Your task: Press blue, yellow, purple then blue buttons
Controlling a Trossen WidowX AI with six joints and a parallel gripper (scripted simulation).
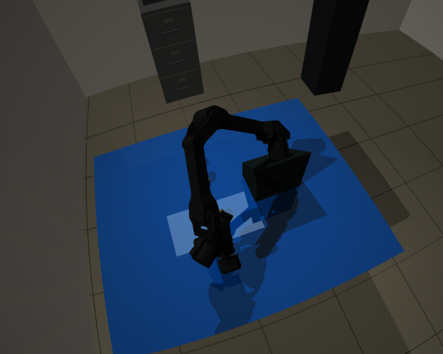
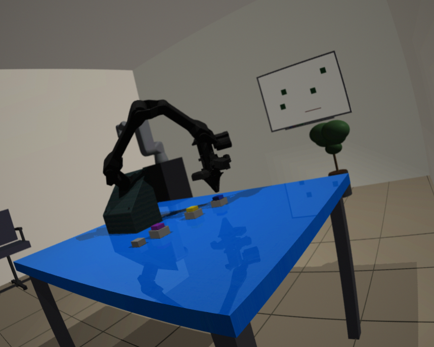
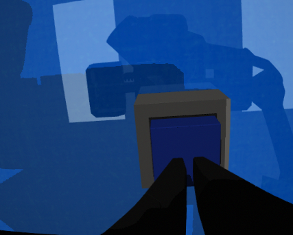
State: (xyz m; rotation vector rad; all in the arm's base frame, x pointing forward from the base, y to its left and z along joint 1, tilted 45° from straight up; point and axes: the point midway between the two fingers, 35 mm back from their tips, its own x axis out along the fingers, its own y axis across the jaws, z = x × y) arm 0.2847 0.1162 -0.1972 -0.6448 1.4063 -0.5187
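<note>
The blue button (image 2: 218,197) (image 3: 185,141) has a deep navy, square cap with a flat top, standing proud of its squat grey-brown housing (image 2: 219,203) (image 3: 182,109). In the exterior view it sits toward the far side of the bright blue worktop (image 1: 145,289) (image 2: 209,298) (image 3: 75,148), farthest right of the three buttons.

Just above it, the black pincer (image 1: 226,240) (image 2: 217,190) (image 3: 187,168) points downward, its fingers pressed together save for a thin slit, with nothing pinched. In the exterior view its tips are apart from the cap.

Nearer and to the left comes the yellow button (image 1: 220,210) (image 2: 192,208), then the purple button (image 2: 158,226), both caps raised. A small grey block (image 2: 138,242) lies just left of the purple one. Farther back on the left, the arm (image 1: 196,167) (image 2: 179,117) arches from a dark green pedestal (image 1: 282,179) (image 2: 120,224).
</note>
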